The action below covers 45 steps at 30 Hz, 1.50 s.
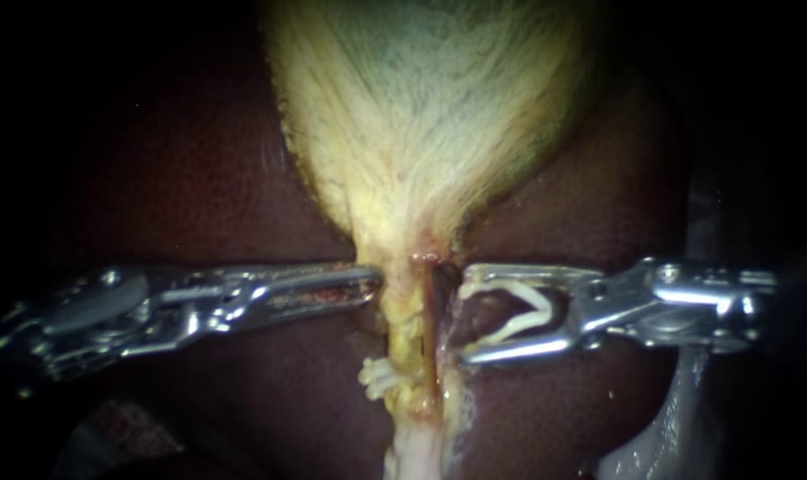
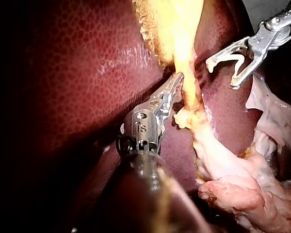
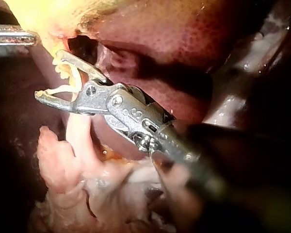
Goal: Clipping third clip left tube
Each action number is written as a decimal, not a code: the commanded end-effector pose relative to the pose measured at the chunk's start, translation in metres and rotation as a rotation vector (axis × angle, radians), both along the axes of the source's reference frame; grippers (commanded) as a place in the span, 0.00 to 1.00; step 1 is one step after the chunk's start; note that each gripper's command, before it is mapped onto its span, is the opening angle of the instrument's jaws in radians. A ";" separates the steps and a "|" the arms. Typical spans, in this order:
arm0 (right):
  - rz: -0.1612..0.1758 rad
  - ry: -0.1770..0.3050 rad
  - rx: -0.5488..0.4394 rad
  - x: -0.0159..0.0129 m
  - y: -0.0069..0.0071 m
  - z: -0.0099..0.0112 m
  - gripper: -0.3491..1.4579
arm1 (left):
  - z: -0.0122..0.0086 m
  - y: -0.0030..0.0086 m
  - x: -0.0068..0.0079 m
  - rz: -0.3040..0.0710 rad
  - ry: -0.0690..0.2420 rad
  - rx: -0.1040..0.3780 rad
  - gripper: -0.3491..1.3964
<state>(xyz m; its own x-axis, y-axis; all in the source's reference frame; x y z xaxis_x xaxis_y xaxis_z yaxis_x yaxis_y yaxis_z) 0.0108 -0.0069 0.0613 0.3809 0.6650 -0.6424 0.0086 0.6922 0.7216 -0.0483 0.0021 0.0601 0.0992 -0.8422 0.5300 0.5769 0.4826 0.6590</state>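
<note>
Tube [image 1: 406, 333] betw. L instrument [image 1: 372, 283], R instrument [image 1: 464, 313] w/ clip [image 1: 539, 307].

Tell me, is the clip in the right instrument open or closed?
Open: the clip has its two white legs wide apart, one along each jaw of the right instrument, a gap between.
</note>
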 end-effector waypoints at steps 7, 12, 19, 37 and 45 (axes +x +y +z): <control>-0.004 -0.011 0.046 0.0034 -0.0022 0.0040 0.52 | -0.0006 -0.0003 0.0007 -0.001 -0.001 0.000 0.00; -0.001 -0.018 0.058 0.0036 -0.0024 0.0067 0.52 | -0.0013 -0.0005 0.0010 -0.003 0.000 0.000 0.00; -0.002 -0.018 0.061 0.0027 -0.0016 0.0086 0.52 | -0.0021 -0.0007 0.0012 -0.003 0.000 0.002 0.00; 0.000 -0.023 0.048 0.0048 -0.0033 0.0110 0.52 | -0.0029 -0.0009 0.0007 -0.001 0.005 -0.001 0.00; 0.000 -0.033 0.080 0.0058 -0.0061 0.0116 0.52 | -0.0027 -0.0007 0.0004 -0.001 0.005 -0.002 0.00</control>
